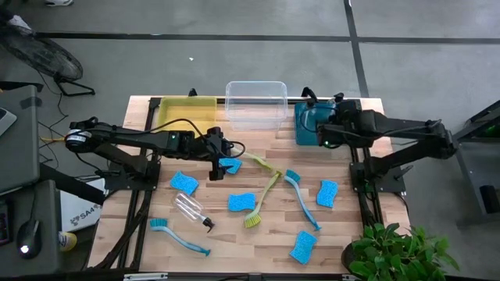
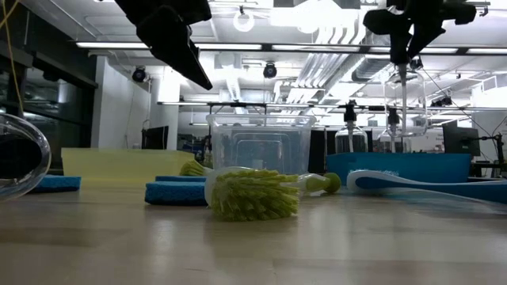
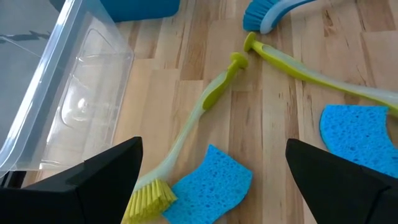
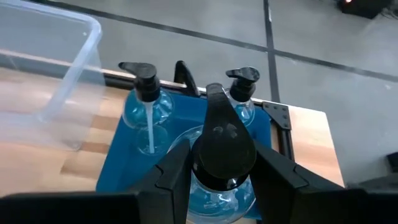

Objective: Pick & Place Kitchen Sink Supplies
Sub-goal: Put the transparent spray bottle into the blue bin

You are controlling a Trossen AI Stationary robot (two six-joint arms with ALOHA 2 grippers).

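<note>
Gripping spray bottle [image 4: 222,155], right gripper [image 4: 221,177] over teal bin [image 4: 118,171], seemingly.

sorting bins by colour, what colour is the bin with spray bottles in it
Teal bin; the right wrist view shows it best.

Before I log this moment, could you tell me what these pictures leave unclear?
- Teal bin: its contents are hidden in the high view by the right gripper.
- Bottle in that gripper: its base is cut off.
- Yellow bin: the low view sees only its wall.

Lab: exposed ceiling ducts [image 2: 317,71], glassware.
</note>
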